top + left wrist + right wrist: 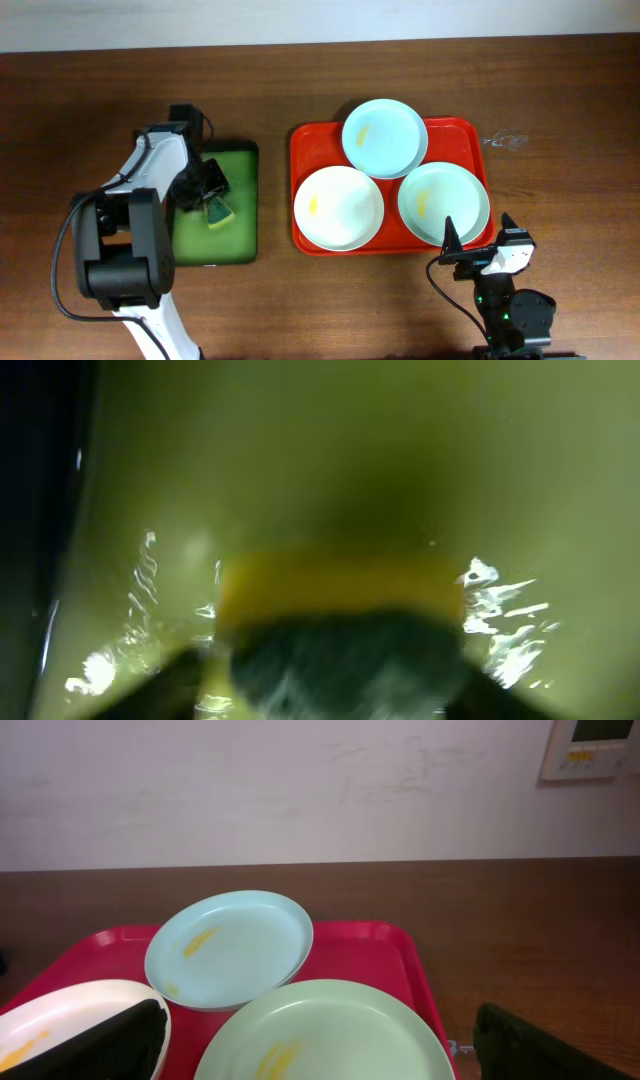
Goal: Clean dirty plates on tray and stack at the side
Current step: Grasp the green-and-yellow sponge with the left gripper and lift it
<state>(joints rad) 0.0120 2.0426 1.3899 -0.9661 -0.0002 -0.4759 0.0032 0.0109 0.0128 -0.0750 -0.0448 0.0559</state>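
Observation:
Three plates lie on the red tray (300, 140): a pale blue one (383, 137) at the back, a white one (338, 206) front left and a mint one (443, 203) front right. Each has a small yellow smear. My left gripper (212, 195) is down on the green tray, opening around a yellow and dark green sponge (219, 213). The left wrist view shows the sponge (340, 590) filling the space between my fingers (335, 680). My right gripper (478, 228) is open and empty just in front of the mint plate (330, 1030). The blue plate (230, 948) and white plate (60, 1020) lie beyond it.
A smaller green tray (235, 240) with a dark rim lies left of the red tray, wet and shiny in the left wrist view (300, 450). A small clear scrap (505, 140) lies on the wooden table right of the red tray. A pale wall stands behind the table.

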